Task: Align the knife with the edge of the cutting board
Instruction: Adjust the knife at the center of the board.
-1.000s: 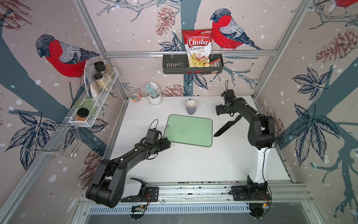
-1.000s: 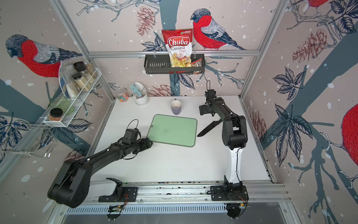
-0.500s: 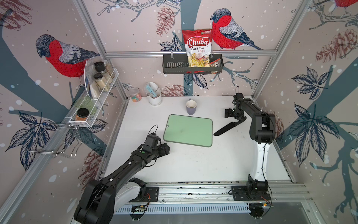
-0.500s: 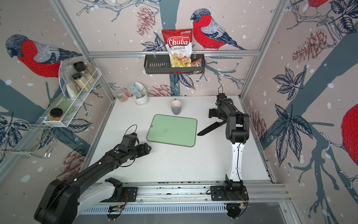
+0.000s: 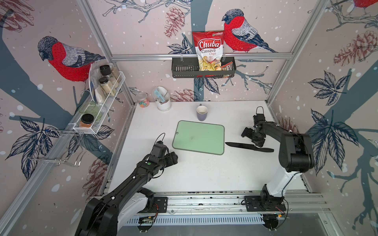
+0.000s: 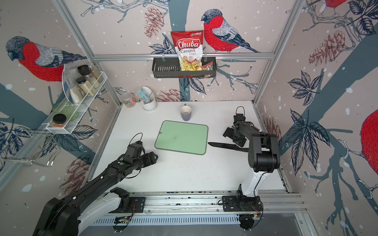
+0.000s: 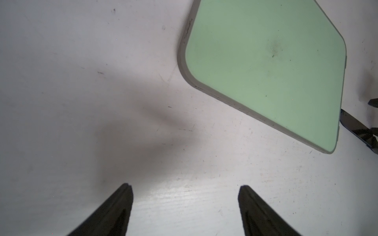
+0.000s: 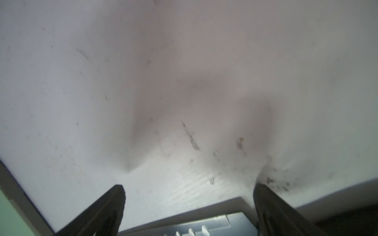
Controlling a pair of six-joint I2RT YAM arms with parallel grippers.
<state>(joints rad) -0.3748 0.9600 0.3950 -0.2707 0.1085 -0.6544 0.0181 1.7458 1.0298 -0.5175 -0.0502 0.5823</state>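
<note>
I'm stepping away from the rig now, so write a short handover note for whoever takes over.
Left gripper: open, empty, over bare table short of the cutting board.
Right gripper: open, empty, just beside the knife.
Knife: flat on the table beside the board's short edge without the hole, tip near that edge, handle pointing away, roughly square to it.
Done: nothing aligned yet.
Left: turn the knife parallel to the board's edge and set it alongside.

A purple mug (image 5: 201, 112) stood on the white tabletop (image 5: 204, 173) near the back wall. A chips bag (image 5: 209, 51) sat in the black wall basket (image 5: 184, 70); a candy jar (image 5: 142, 100) stood beside a white holder (image 5: 163, 101).
</note>
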